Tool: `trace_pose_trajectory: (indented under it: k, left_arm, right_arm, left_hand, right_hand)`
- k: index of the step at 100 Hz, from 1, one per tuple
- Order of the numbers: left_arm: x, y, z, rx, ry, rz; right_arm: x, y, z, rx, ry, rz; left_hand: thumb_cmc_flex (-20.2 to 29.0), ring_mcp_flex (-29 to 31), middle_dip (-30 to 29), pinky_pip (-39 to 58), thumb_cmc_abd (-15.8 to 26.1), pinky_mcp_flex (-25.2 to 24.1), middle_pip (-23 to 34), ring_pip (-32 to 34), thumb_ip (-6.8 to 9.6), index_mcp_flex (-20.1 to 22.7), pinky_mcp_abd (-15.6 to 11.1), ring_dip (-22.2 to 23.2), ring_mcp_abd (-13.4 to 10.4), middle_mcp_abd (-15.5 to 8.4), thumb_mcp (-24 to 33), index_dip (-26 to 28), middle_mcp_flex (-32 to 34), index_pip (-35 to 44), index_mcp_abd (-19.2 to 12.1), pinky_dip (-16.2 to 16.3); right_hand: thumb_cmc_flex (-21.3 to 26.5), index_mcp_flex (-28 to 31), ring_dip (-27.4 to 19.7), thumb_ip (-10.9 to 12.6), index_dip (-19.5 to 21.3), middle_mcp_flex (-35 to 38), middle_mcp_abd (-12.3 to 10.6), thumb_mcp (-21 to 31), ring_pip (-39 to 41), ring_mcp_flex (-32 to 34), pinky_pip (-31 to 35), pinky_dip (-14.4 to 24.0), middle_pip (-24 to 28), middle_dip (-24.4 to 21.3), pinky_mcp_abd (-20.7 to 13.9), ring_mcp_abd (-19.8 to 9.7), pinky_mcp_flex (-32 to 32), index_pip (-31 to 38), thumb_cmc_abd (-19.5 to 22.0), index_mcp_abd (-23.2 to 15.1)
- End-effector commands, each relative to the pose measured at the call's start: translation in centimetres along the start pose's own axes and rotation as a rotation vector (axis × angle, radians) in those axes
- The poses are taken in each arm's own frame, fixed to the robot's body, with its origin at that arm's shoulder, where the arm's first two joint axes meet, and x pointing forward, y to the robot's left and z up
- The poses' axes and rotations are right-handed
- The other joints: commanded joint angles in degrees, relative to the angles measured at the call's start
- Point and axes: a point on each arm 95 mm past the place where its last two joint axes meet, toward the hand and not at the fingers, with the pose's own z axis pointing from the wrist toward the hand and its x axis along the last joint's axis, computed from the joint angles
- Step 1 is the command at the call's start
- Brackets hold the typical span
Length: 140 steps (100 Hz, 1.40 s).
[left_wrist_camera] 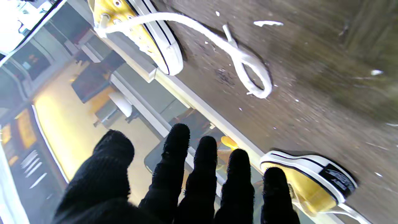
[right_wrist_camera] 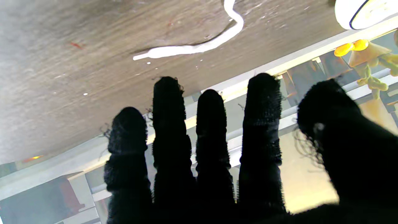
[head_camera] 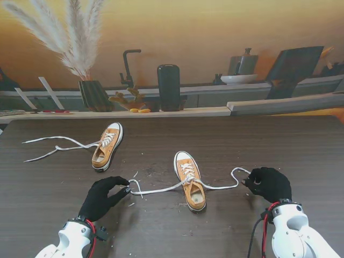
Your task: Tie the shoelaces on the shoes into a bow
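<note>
**Both hands opening at the loose lace ends of the centre shoe**

In the stand view, the near shoe (head_camera: 190, 179) sits just right of the frame's centre, toe pointing toward the top. Its laces are untied and spread to either side: the left lace (head_camera: 156, 190) runs toward the lower left and curls into a small loop, and the right lace (head_camera: 228, 181) bends toward the lower right. Laid out this way, each end lies within reach of its own hand.

The left hand (head_camera: 102, 196) is at lower left, fingertips right beside the loop; the left wrist view shows its fingers (left_wrist_camera: 177, 146) extended and apart, holding nothing, the loop lying free on the table (head_camera: 161, 226). The right hand (head_camera: 269, 183) sits at lower right beside its lace end; the right wrist view shows straight fingers (right_wrist_camera: 168, 102) with the lace tip loose on the wood, ungripped.

A second shoe (head_camera: 107, 146) lies in the centre left, also untied, laces trailing toward the left edge. No bow is started; both hands are opening, having just let go of the lace ends.
</note>
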Motion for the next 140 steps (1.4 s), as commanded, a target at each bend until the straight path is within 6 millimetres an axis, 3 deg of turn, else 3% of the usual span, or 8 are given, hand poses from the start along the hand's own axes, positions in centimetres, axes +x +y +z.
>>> trace_pose_trajectory:
  k: [1,30,43,68,115,119,123,140]
  left_arm:
    - [0.1,0.6,-0.2,-0.018,0.019,0.035]
    - [1.1,2.9,-1.0,0.022,0.144,0.023]
    - [1.5,3.3,-1.5,0.031,0.166,0.005]
    - [1.7,3.4,-1.8,0.033,0.165,-0.005]
    - [1.9,3.5,-2.1,0.026,0.152,-0.034]
    - [1.9,3.5,-2.1,0.024,0.152,-0.038]
    - [1.9,3.6,-2.2,0.024,0.151,-0.041]
    - [1.9,3.6,-2.3,0.022,0.149,-0.050]
  right_arm:
    - [1.2,-1.4,-0.4,0.017,0.028,0.017]
    - [4.2,-4.8,0.9,-0.115,0.162,-0.016]
    - [5.0,-6.7,1.8,-0.110,0.194,-0.039]
    - [6.5,-8.7,2.4,-0.052,0.255,-0.070]
    - [8.2,-10.1,2.5,0.045,0.261,-0.029]
    - [8.3,-10.2,2.6,0.049,0.260,-0.028]
    - [8.4,-10.3,2.6,0.056,0.258,-0.026]
    - [8.3,-10.7,2.9,0.072,0.234,-0.003]
  left_hand:
    - [-1.8,-2.2,-2.5,-4.5,1.1,-0.8,-1.6,-3.0,-0.02,-2.5,-0.8,-2.6,-1.9,-2.4,-1.1,-1.6,-2.2,-4.0,-6.2,-2.0]
    - [-2.0,-1.4,-4.4,-16.5,0.8,2.6,-3.2,-6.7,0.56,-2.9,-0.6,-3.9,-2.5,-3.3,-0.6,-2.2,-2.7,-7.1,-7.1,-1.2]
    - [-1.9,-1.3,-4.3,-17.4,0.8,2.7,-3.0,-6.7,0.52,-2.8,-0.4,-3.7,-2.1,-3.2,-0.4,-2.1,-2.6,-6.9,-7.2,-0.5]
    - [-1.8,-1.7,-4.3,-18.4,0.9,2.2,-3.1,-7.2,0.43,-3.0,-0.5,-3.5,-1.9,-3.0,-0.4,-2.0,-3.1,-6.8,-7.0,0.4]
    - [-1.4,-1.7,-4.3,-19.6,1.3,1.8,-3.1,-7.6,0.21,-2.3,-0.5,-3.3,-1.6,-2.7,-0.5,-1.8,-3.0,-6.5,-6.8,1.3]
    - [-1.3,-1.7,-4.3,-19.6,1.3,1.8,-3.1,-7.6,0.21,-2.2,-0.5,-3.3,-1.5,-2.7,-0.4,-1.8,-3.0,-6.5,-6.8,1.3]
    - [-1.2,-1.6,-4.3,-19.7,1.3,1.8,-3.1,-7.6,0.19,-2.1,-0.4,-3.3,-1.6,-2.6,-0.5,-1.7,-2.9,-6.4,-6.7,1.3]
    - [-1.0,-1.6,-4.2,-19.8,1.4,1.9,-3.0,-7.6,0.15,-1.8,-0.4,-3.2,-1.5,-2.6,-0.5,-1.5,-2.7,-6.1,-6.7,1.5]
  right_hand:
    - [0.4,-4.2,-1.8,-2.1,-4.5,-3.3,0.2,-1.8,-4.3,-2.8,-3.8,-1.9,-3.5,-2.9,0.5,0.2,-3.1,-2.3,-1.4,-2.0]
    - [3.4,-12.4,-6.1,-4.1,-12.4,-11.9,-1.3,5.0,-17.3,-11.4,-17.2,-8.5,-12.1,-12.7,-2.9,-0.7,-12.6,-8.7,-6.7,-8.7]
    - [2.3,-15.4,-7.4,2.0,-9.3,-15.9,-1.6,9.7,-20.3,-14.7,-20.4,-10.6,-13.0,-15.2,-3.6,-0.9,-15.7,-16.0,-9.4,-9.0]
    - [1.9,-21.5,-8.4,1.0,-9.5,-20.9,-1.9,11.1,-22.5,-18.2,-22.8,-11.8,-14.0,-16.8,-4.0,-0.9,-18.5,-17.8,-15.0,-7.4]
    - [2.2,-13.2,-8.0,1.7,-8.6,-18.3,-0.6,9.3,-21.8,-17.0,-21.8,-11.0,-12.9,-17.1,-3.2,-0.5,-17.0,-15.1,-8.6,-4.7]
    - [3.8,-11.6,-8.0,-3.6,-10.9,-17.0,-0.4,7.8,-21.8,-16.5,-21.6,-10.8,-13.2,-17.1,-3.0,-0.4,-16.7,-13.0,-8.0,-5.3]
    - [4.3,-11.7,-8.0,-5.2,-14.4,-16.1,-0.4,7.0,-21.8,-16.1,-21.6,-10.8,-13.3,-16.8,-3.0,-0.4,-16.5,-8.7,-6.9,-6.0]
    - [6.4,-6.1,-7.8,-5.6,-18.1,-9.7,-0.2,7.0,-21.3,-13.7,-20.8,-10.7,-12.5,-16.0,-2.4,0.1,-15.1,2.9,-2.3,-6.3]
